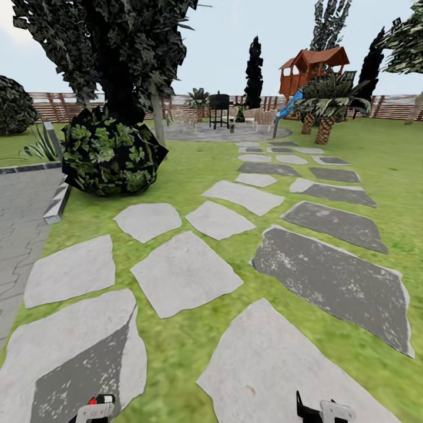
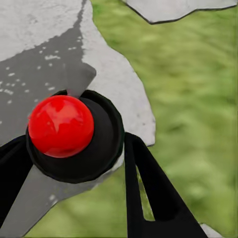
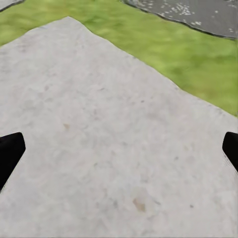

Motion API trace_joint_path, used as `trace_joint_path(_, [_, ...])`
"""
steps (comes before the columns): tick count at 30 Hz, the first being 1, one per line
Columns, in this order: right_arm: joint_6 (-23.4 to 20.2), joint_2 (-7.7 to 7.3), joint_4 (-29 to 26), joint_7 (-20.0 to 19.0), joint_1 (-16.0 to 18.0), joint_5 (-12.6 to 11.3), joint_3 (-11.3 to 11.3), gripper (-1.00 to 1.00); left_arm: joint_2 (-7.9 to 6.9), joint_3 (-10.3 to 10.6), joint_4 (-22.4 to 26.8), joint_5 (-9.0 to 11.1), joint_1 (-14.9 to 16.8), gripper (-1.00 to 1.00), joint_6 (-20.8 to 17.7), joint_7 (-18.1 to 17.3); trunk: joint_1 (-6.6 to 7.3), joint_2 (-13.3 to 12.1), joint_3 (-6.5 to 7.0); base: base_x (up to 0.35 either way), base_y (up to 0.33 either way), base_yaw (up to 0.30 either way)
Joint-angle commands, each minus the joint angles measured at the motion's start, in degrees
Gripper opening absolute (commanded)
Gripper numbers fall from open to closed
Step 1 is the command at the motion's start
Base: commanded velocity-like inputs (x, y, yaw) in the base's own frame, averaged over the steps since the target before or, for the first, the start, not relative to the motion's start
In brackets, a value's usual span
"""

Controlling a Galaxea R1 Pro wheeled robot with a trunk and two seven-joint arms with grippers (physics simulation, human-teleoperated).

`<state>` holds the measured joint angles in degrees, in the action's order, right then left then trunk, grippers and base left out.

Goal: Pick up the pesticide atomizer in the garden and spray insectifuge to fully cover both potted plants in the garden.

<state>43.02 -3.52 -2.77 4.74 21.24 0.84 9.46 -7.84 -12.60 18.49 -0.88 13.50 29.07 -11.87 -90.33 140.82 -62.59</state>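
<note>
Between left gripper (image 2: 69,163) fingers (image 2: 148,193): pesticide atomizer (image 2: 64,131), red top toward wrist camera, gripped on both sides, above stepping stone (image 2: 106,84) edge and lawn (image 2: 193,99); right gripper (image 3: 119,148) spread wide, holding nothing, over pale slab (image 3: 109,129); far ahead, stone path (image 1: 258,176), playhouse (image 1: 311,67), fence (image 1: 59,106).

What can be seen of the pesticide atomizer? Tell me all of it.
The pesticide atomizer shows end-on in the left wrist view: a glossy red ball top on a round black body, plastic-looking. It sits clamped between the left tool's black fingers, above a grey stepping stone and grass. In the head view its red and black top peeks up at the bottom edge.
</note>
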Motion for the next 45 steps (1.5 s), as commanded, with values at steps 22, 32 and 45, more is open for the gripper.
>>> trace_joint_path(22, [0.1, -0.18, 0.1, 0.1, 0.0, 0.3, -0.1, 1.0, 0.02, -0.5, 0.0, -0.1, 0.0, -1.0, 0.0, 4.5, -0.02, 0.0, -0.07, 0.339, -0.126, -0.001])
trace_joint_path(32, [0.1, -0.06, 0.1, 0.2, 0.0, 0.2, 0.0, 1.0, 0.02, -0.5, 0.0, -0.1, 0.0, -1.0, 0.1, 5.0, -0.02, 0.0, -0.07, 0.339, -0.128, 0.0])
trace_joint_path(45, [0.0, 0.0, 1.4, 0.2, 0.0, 0.2, 0.0, 1.0, 0.01, -0.5, 0.0, -0.1, 0.0, -1.0, 0.1, 5.0, -0.02, 0.0, -0.07, 0.339, -0.128, 0.0])
